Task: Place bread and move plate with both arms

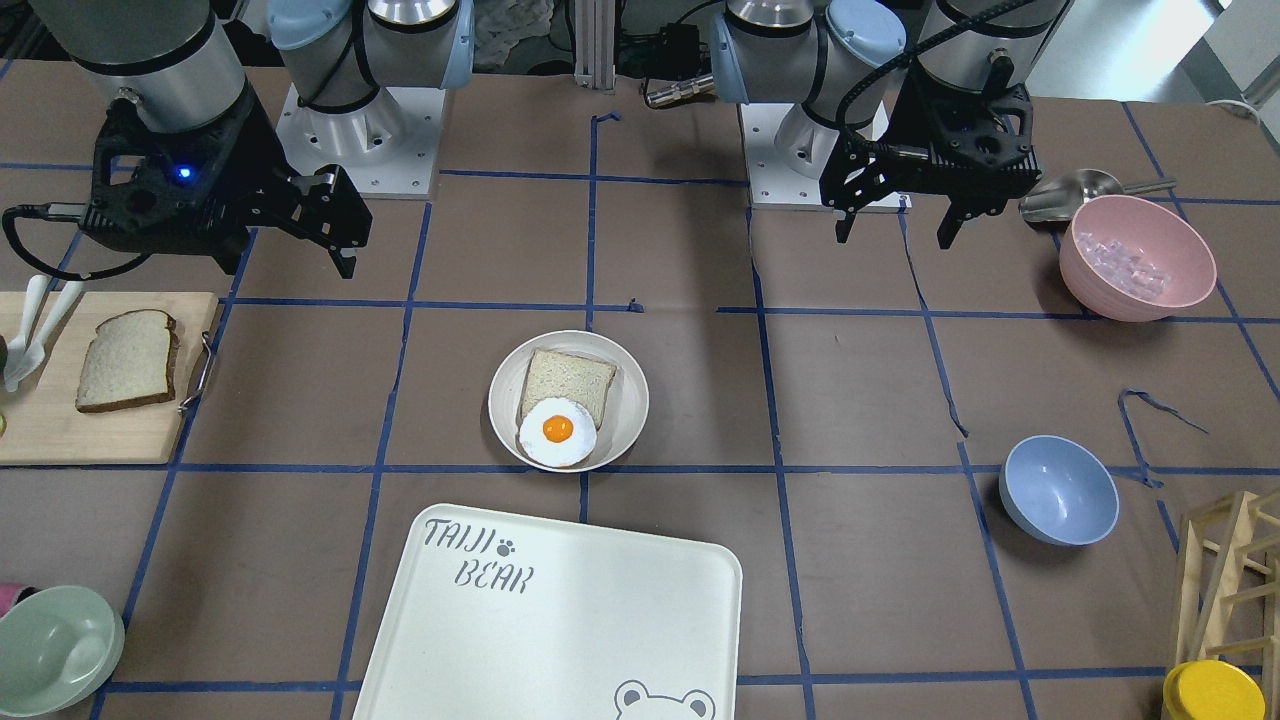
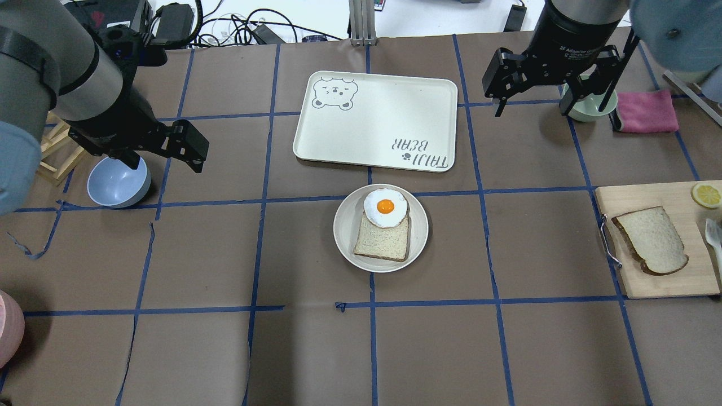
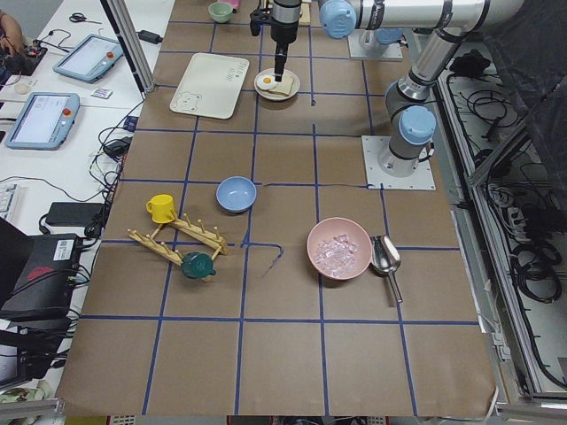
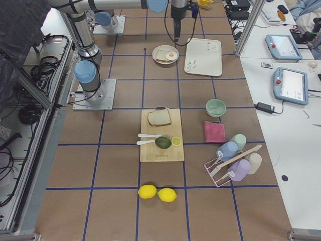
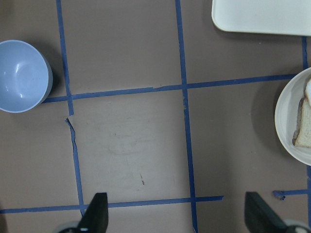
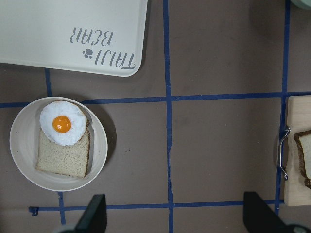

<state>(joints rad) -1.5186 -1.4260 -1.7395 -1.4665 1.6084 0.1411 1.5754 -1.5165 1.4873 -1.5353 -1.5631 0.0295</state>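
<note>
Cream tray [image 1: 560,620] lies nearest on the brown-papered table [image 1: 860,380], which is gridded with blue tape. Beyond it, the plate [image 1: 632,405] holds a squarish slice [image 1: 578,378] and a fried egg [image 1: 557,432]. The bread [image 1: 128,360] rests on a wooden board [image 1: 60,430]. The left gripper [image 1: 897,228] and right gripper [image 2: 531,110] hang empty, jaws wide.

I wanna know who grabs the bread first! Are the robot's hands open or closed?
Left gripper: open, holding nothing.
Right gripper: open, holding nothing.

Plate [image 2: 342,228] centre, egg [image 2: 385,207] on slice [image 2: 383,243] inside; tray [image 2: 383,113] beyond; bread [image 2: 648,239] on board [image 2: 660,282], right, lemon [image 2: 706,195] probably alongside.
</note>
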